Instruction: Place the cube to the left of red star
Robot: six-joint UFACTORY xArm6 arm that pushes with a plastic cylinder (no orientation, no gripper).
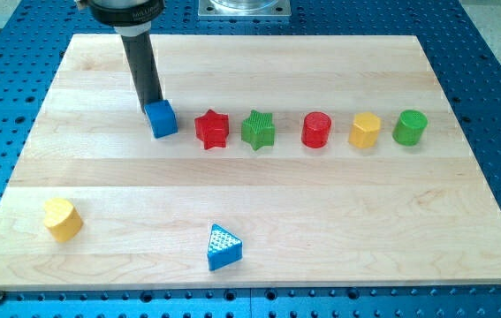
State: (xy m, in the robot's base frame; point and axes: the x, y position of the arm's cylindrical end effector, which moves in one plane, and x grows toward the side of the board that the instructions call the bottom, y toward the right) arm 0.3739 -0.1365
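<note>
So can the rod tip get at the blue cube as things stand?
Probably yes: my tip sits right against the blue cube at its upper-left edge, nothing between them; the red star lies just to its right.

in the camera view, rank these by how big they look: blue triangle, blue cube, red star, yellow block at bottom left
1. yellow block and blue triangle: look alike, but both lie nearest the view's bottom, so nearness may inflate them.
2. red star and blue cube: too close to rank. My tip touches the cube's upper-left.
</note>
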